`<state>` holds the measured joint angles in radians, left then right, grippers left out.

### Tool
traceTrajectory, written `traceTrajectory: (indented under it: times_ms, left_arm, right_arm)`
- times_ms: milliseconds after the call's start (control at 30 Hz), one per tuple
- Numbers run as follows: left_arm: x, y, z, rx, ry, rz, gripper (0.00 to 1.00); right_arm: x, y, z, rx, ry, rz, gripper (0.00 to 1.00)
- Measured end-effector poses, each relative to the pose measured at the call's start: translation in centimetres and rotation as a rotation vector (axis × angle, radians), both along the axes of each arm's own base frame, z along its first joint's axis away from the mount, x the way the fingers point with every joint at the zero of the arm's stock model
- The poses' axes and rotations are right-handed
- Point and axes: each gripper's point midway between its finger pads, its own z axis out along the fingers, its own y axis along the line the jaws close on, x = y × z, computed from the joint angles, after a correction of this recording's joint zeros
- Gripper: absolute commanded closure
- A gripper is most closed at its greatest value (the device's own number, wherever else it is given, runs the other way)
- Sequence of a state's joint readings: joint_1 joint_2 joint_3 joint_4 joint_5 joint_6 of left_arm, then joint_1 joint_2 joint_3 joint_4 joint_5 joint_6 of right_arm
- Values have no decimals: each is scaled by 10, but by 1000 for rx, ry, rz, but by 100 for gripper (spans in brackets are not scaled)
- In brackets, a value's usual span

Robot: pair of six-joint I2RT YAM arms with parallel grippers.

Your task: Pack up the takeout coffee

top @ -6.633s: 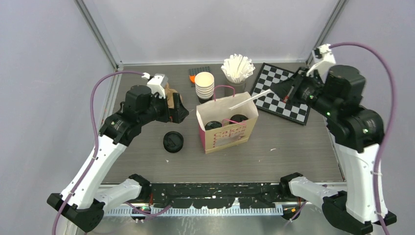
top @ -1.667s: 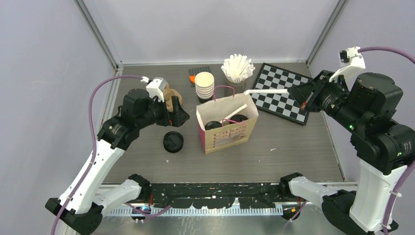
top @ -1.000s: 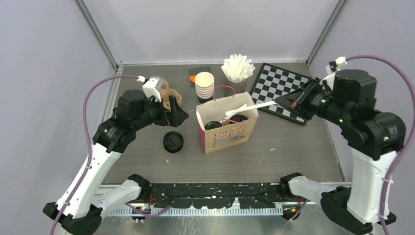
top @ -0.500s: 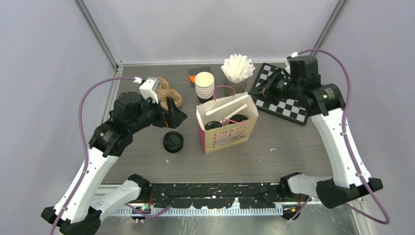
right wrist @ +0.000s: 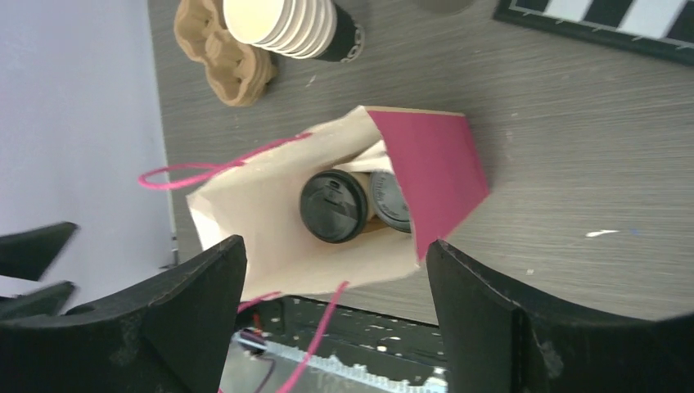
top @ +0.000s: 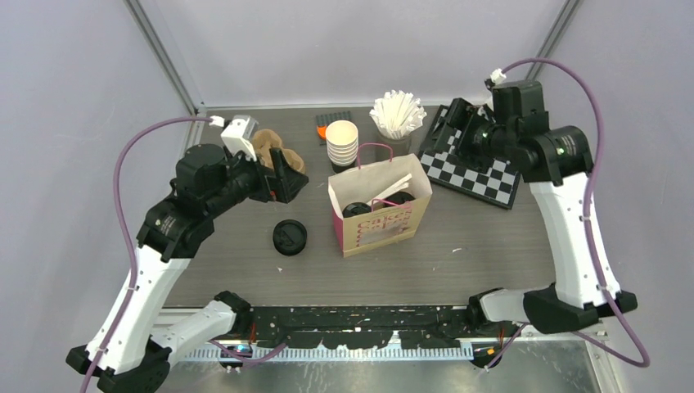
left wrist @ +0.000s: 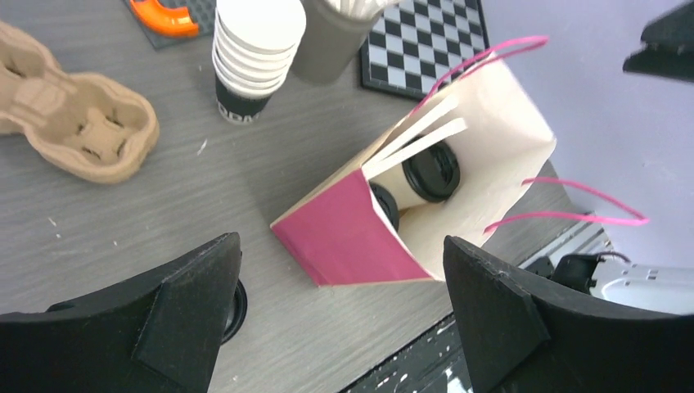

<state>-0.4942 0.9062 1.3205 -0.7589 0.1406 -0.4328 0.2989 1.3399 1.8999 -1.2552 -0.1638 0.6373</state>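
Inside the upright paper bag (top: 380, 221), a lidded coffee cup (top: 356, 210) and a second lidded cup (top: 398, 198) stand side by side, touching or nearly so, their round black lids facing up. The bag stands near the middle of the desk (top: 491, 246); it is cream within, has magenta side panels and thin pink handles, and its mouth gapes wide. Two white wrapped straws (left wrist: 417, 135) lean slantwise against the bag's inner wall, with their lower ends down beside the cups. The left jaws hang released above the desk to the left of the bag, their black fingers spread wide in the left wrist view with nothing between them. The right jaws are likewise released and bare, raised over the checkerboard (top: 475, 164) at the far right. A loose black lid (top: 290, 237) lies flat on the desk just left of the bag. Behind the bag stands a stack of lidless cream cups (top: 342, 143), and beside that a holder of white straws (top: 398, 115). A brown pulp cup carrier (top: 270, 147) lies at the rear left, under the left arm's wrist. An orange piece (top: 325, 129) rests on a dark mat (top: 337, 117) at the back edge.
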Motion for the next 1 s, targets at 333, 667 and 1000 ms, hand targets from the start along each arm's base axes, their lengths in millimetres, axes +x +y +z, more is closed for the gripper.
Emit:
traceTrajectory:
  times_ms: [333, 667, 1000]
  left_arm:
    - [10, 5, 52, -38, -105, 51, 0]
    - [12, 8, 46, -34, -113, 66, 0]
    - [12, 7, 41, -36, -114, 65, 0]
  right_arm:
    - [-38, -65, 24, -214, -183, -144, 8]
    - [-65, -86, 37, -200, -310, -223, 8]
    - [-73, -91, 42, -147, -366, -269, 8]
